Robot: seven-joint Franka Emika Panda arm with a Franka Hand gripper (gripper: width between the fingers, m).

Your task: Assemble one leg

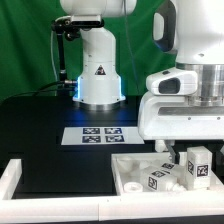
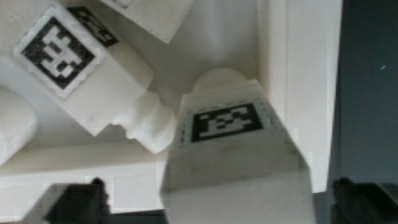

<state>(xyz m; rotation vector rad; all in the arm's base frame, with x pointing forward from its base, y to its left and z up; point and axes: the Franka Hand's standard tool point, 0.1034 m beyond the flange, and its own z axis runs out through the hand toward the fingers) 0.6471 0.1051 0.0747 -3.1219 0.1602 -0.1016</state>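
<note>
We see the two-finger gripper (image 1: 196, 168) low over the table's near right corner in the exterior view, its 2 fingers open over a small stubby white plastic leg (image 1: 197, 166) bearing a black-and-white square tag. In the wrist view the same leg (image 2: 228, 135) stands upright between the dark fingertips (image 2: 75, 198), which show at either side of its lower part, wide apart and not gripping the leg.

Just beneath, we find the large flat white square panel (image 1: 135, 163) lying at the near edge, with round holes in its top face. 1 more white tagged leg (image 1: 158, 181) lies on it, just beside the first one; in the wrist view another tagged white piece (image 2: 68, 50) lies tilted close behind the first leg.

Toward the middle of the black table (image 1: 40, 120) lies the thin flat white marker board (image 1: 99, 134) with 4 tags. A white rail (image 1: 50, 201) runs along the near edge.
</note>
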